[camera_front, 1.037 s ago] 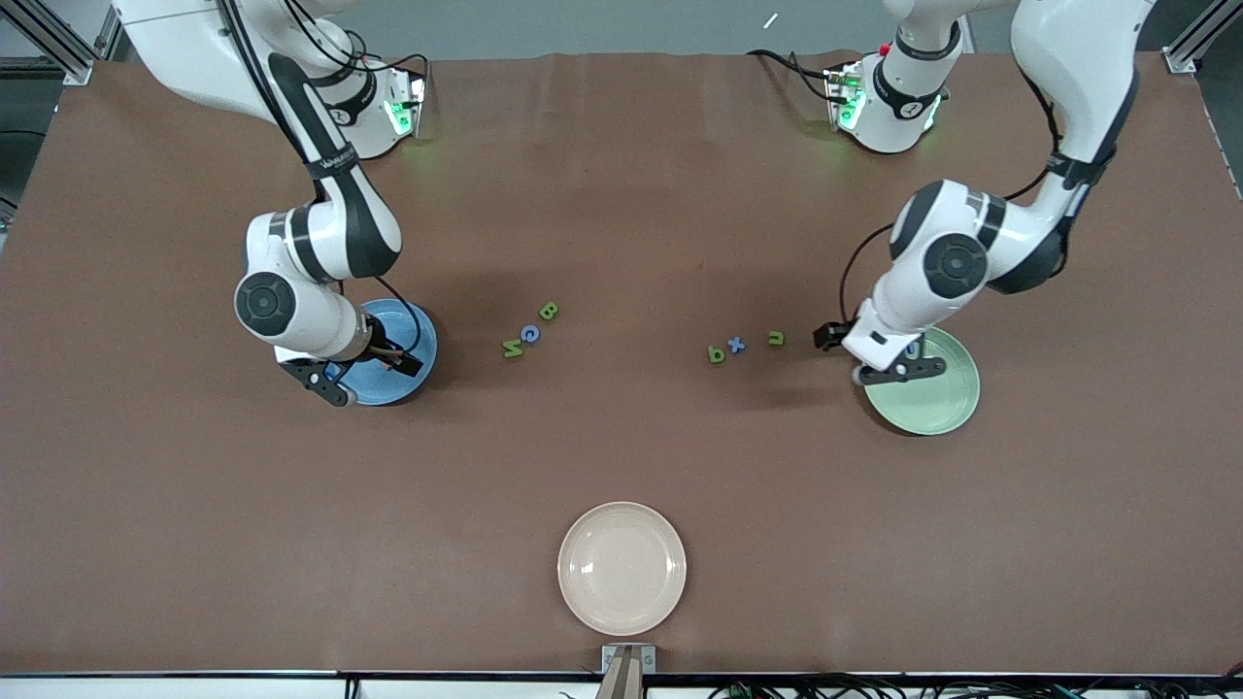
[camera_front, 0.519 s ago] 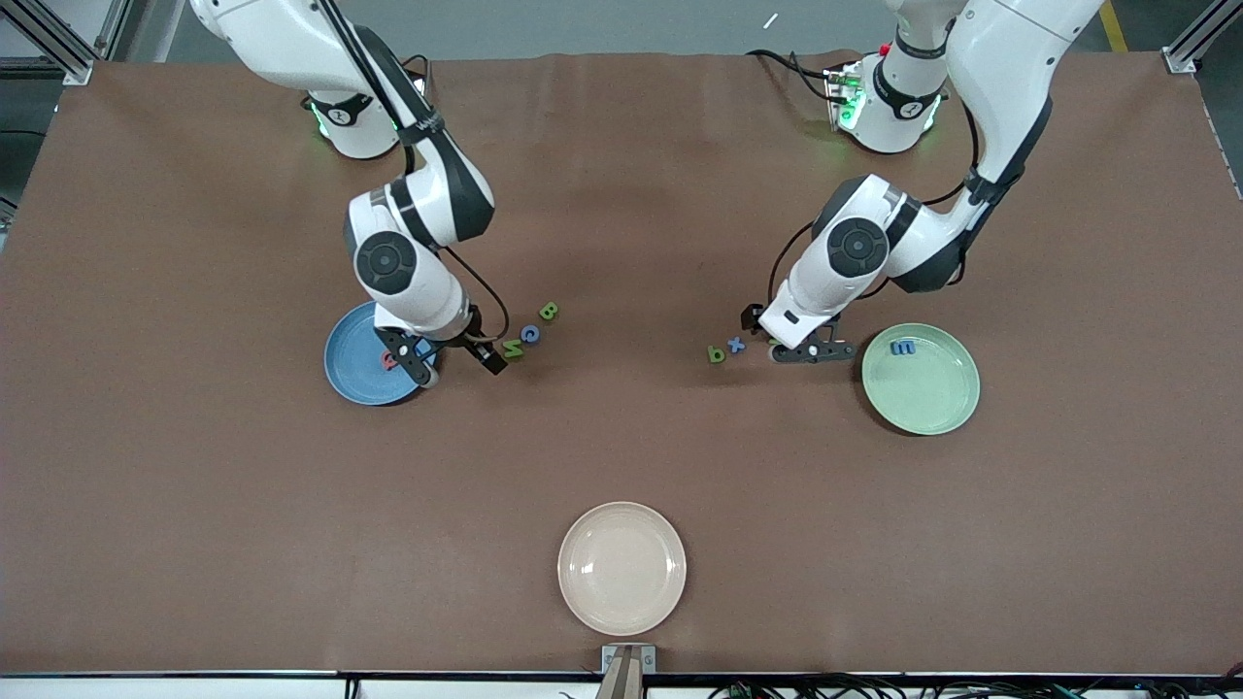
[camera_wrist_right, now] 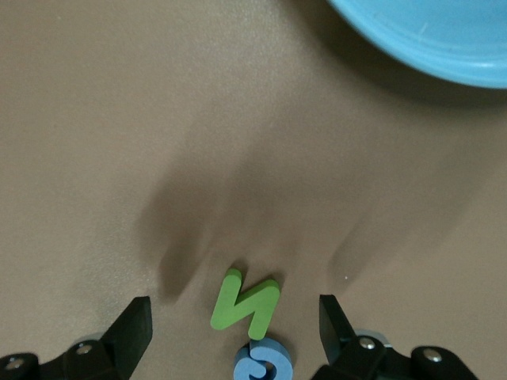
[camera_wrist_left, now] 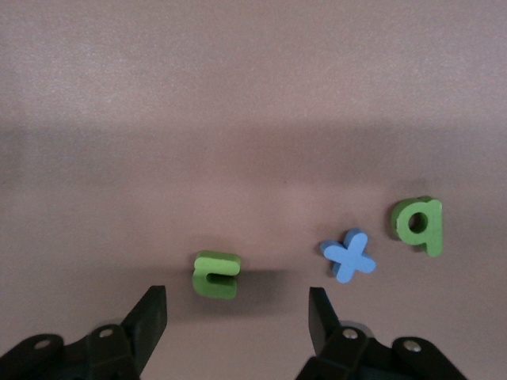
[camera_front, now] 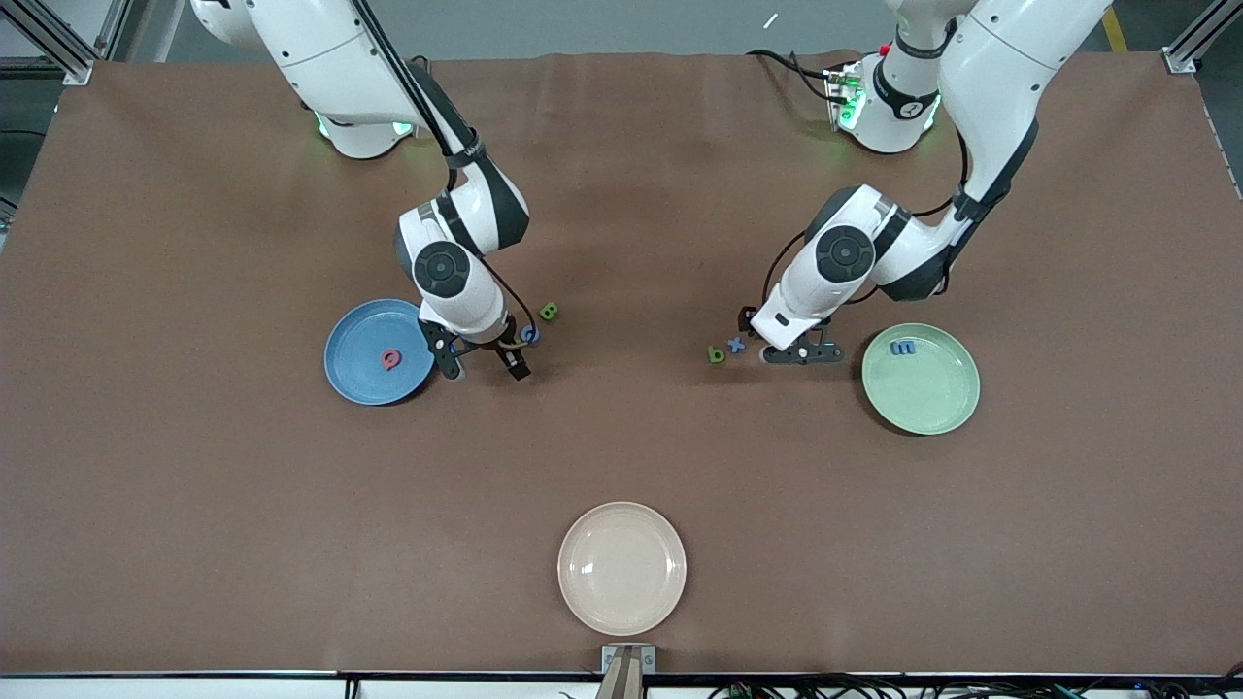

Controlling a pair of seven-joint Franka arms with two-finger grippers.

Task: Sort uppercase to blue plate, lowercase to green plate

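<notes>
Both arms have left their plates: your left gripper (camera_wrist_left: 230,317), fingers open and empty, straddles the green u (camera_wrist_left: 215,274); your right gripper (camera_wrist_right: 234,324), likewise open, brackets the green N (camera_wrist_right: 245,301).

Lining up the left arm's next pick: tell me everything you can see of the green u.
The green u is a small, thick letter of matte, foam-like material. It lies flat on the brown table, apart from the blue x beside it, which lies between it and the green p. The left gripper is right above it with open fingers at either side, not touching it. In the front view the gripper hides it. It is not yet on the green plate.
</notes>
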